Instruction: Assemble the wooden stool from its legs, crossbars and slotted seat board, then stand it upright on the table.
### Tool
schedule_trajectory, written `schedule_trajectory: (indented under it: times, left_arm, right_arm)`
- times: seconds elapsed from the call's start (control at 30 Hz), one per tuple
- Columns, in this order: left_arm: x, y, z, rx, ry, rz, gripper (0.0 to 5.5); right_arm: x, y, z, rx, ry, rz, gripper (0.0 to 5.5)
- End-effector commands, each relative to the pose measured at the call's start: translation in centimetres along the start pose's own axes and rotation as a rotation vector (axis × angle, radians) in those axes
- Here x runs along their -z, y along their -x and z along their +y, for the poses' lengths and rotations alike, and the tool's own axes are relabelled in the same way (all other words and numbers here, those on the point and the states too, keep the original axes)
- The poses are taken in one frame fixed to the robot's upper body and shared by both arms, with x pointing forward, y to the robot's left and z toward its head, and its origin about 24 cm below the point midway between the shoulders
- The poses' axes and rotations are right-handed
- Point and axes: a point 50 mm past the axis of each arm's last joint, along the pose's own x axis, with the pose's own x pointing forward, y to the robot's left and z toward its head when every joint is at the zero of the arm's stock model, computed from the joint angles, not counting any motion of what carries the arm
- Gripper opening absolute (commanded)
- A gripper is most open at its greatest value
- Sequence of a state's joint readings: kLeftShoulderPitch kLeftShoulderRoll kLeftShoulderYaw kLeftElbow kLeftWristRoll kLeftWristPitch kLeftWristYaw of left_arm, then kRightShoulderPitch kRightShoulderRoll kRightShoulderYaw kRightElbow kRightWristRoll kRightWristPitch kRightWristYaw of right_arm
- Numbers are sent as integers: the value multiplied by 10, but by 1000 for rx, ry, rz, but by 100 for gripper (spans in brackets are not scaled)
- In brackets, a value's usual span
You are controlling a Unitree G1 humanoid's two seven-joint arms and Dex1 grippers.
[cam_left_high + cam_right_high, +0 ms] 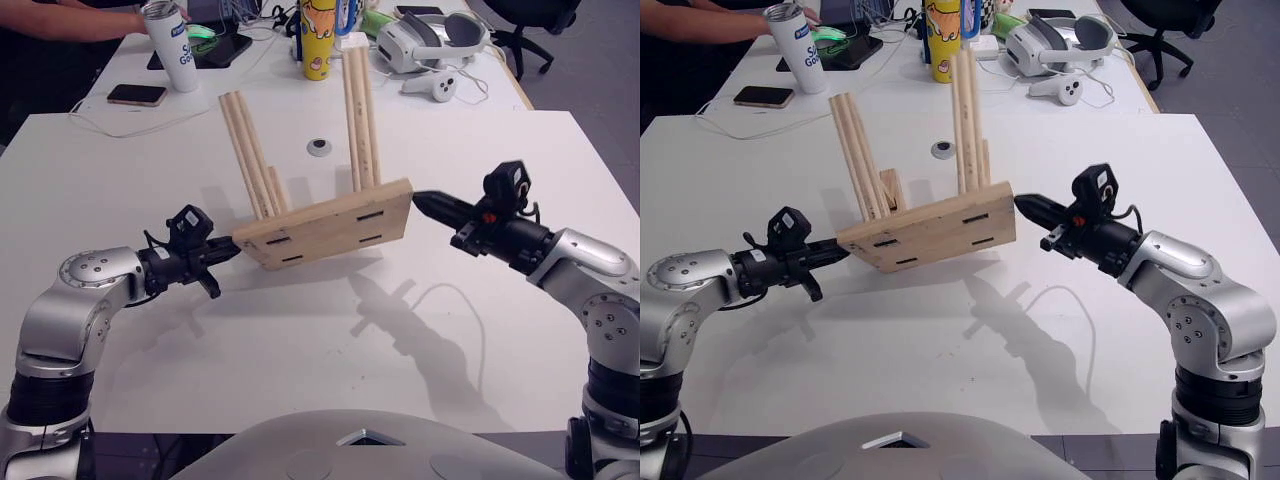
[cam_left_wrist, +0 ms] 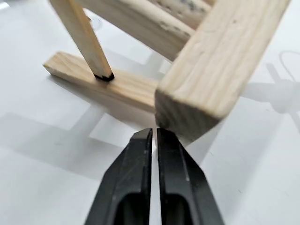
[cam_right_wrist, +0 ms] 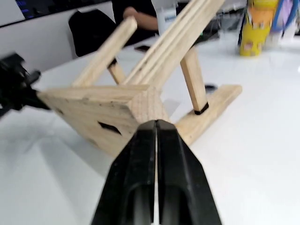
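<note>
On the white surface (image 1: 300, 380) the stool (image 1: 262, 185) lies tipped over, its slotted seat board (image 1: 330, 228) tilted up on one edge and its legs (image 1: 360, 110) pointing toward the far side. The left gripper (image 1: 236, 244) and right gripper (image 1: 418, 198) each touch an opposite end of the board with fingers together (neither clasps anything). Behind, a second surface (image 1: 290, 95) carries a tumbler (image 1: 170, 45), a yellow can (image 1: 318, 40), a phone (image 1: 137, 95) and a white headset (image 1: 430, 40), with an office chair (image 1: 530, 15) beyond.

wooden stool (image 1: 330, 228) | assembled, pale | tipped over | slotted seat board (image 1: 930, 235) near | legs (image 1: 359, 120) pointing away
</note>
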State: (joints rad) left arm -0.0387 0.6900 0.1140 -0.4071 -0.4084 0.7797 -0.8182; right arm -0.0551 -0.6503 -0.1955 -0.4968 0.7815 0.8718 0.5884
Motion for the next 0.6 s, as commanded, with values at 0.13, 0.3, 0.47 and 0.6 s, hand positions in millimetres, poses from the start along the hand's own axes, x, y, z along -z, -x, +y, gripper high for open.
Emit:
schedule_trajectory:
  times: [0.13,0.3,0.47,0.6]
  left_arm:
    - [-9,5,11,17,-80,-134,112]
    - [1,28,26,13,-123,-73,175]
    - [0,43,38,68,-170,-26,243]
    - [2,45,47,139,-183,31,306]
  right_arm:
    - [34,10,-11,-71,-47,91,81]
    - [45,28,-26,-48,-20,159,149]
    - [49,30,-36,-14,53,182,218]
    - [56,30,-35,16,128,217,284]
